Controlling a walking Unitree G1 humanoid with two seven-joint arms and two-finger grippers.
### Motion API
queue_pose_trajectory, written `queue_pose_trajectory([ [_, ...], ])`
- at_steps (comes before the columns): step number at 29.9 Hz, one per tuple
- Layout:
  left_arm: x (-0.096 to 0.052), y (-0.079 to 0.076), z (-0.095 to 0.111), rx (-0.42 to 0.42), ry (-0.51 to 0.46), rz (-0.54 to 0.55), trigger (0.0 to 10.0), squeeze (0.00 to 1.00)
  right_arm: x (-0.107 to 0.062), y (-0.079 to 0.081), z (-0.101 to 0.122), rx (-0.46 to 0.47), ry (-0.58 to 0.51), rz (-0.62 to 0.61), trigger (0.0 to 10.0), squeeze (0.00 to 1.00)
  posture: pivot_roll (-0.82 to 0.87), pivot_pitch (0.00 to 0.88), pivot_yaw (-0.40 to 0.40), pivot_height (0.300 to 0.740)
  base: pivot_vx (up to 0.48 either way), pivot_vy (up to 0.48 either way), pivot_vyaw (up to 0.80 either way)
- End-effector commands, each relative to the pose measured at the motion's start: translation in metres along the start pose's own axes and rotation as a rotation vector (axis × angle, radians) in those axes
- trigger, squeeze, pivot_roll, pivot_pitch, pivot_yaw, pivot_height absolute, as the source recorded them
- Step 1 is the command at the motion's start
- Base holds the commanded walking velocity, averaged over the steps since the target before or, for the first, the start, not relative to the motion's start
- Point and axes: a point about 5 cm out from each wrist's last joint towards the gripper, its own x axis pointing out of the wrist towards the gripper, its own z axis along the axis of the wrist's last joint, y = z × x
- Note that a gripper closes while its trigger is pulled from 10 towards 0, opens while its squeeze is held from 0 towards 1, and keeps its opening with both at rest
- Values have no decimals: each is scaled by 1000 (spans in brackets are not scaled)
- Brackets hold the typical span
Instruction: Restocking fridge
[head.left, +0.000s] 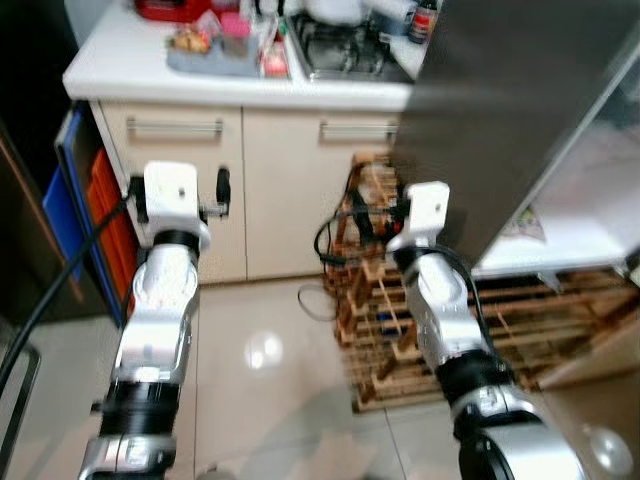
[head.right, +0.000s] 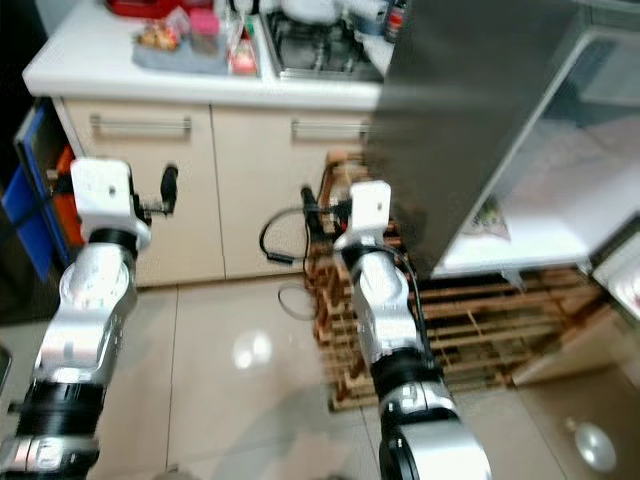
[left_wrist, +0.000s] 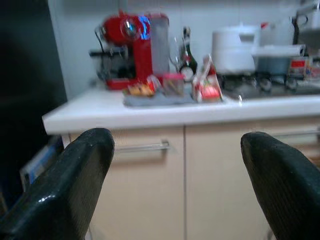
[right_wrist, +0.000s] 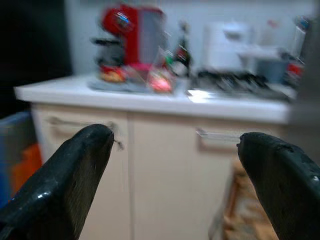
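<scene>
The fridge (head.left: 500, 110) stands at the right with its grey door swung open and a white shelf (head.left: 570, 220) showing inside. On the white counter (head.left: 120, 70) lies a grey tray (head.left: 215, 52) with several food packets, and a red-and-white packet (left_wrist: 207, 87) stands beside it. My left gripper (left_wrist: 175, 190) is raised in front of the cabinet doors, open and empty. My right gripper (right_wrist: 175, 185) is also up and open, holding nothing, near the edge of the fridge door. Both are well short of the counter.
A red coffee machine (left_wrist: 132, 47), a bottle (left_wrist: 187, 57) and a stove (head.left: 340, 50) with pots sit at the back of the counter. A wooden rack (head.left: 400, 320) with cables lies on the floor under the fridge door. Blue and orange crates (head.left: 75, 205) stand at the left.
</scene>
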Motion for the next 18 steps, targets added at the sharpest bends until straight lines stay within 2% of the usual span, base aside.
queue_pose_trajectory([
  [1, 5, -3, 13, 5, -50, 6, 10000, 0, 0, 1, 4, 5, -22, 30, 10000, 0, 19, 0, -97, 740, 480, 0, 719],
  [7, 5, -10, 13, -14, -51, -22, 10000, 0, 3, -3, 1, 10, 5, -34, 10000, 0, 25, 0, -99, 740, 480, 0, 654],
  [18, 9, -12, 21, -29, -85, -39, 10000, 0, 6, -7, 5, -10, -5, -72, 10000, 0, 22, 0, -96, 740, 480, 0, 0],
])
